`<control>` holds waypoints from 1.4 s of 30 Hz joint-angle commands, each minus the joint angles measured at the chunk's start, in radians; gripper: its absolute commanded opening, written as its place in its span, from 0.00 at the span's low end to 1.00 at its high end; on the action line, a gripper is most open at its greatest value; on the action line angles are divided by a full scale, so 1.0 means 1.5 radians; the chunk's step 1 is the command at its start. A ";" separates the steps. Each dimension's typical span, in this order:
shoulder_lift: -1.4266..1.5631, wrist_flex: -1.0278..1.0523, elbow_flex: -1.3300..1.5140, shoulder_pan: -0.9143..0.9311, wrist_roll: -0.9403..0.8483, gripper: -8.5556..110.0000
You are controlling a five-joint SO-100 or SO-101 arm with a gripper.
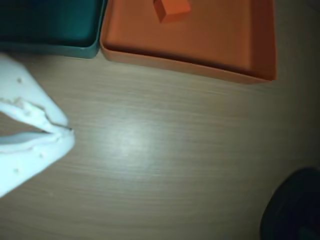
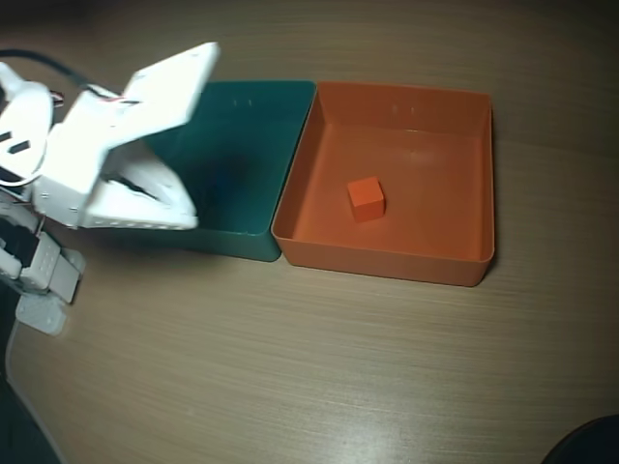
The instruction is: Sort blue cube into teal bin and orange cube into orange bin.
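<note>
The orange cube [image 2: 367, 198] lies inside the orange bin [image 2: 387, 263], near its middle; the wrist view shows the cube [image 1: 171, 9] at the top edge, in the orange bin [image 1: 190, 65]. The teal bin [image 2: 242, 242] stands against the orange bin's left side, with its corner in the wrist view [image 1: 50, 47]. My white gripper [image 1: 69, 132] has its fingertips together and holds nothing. In the overhead view the gripper [image 2: 184, 215] hangs over the teal bin's left part and hides much of its floor. The blue cube is not visible in either view.
A wooden table [image 2: 290, 367] stretches in front of both bins. A dark rounded object [image 2: 590, 445] sits at the bottom right corner and also shows in the wrist view [image 1: 295, 210]. The arm's base [image 2: 39, 271] stands at the left edge.
</note>
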 commanded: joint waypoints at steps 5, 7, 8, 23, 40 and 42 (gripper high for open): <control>0.269 -0.012 0.202 -0.044 -0.004 0.02; 0.325 -0.012 0.259 -0.069 -0.004 0.02; 0.353 -0.012 0.288 -0.076 -0.004 0.02; 0.716 -0.012 0.692 -0.063 -0.005 0.02; 0.927 -0.012 1.087 0.078 -0.005 0.03; 0.927 -0.012 1.130 0.088 -0.005 0.03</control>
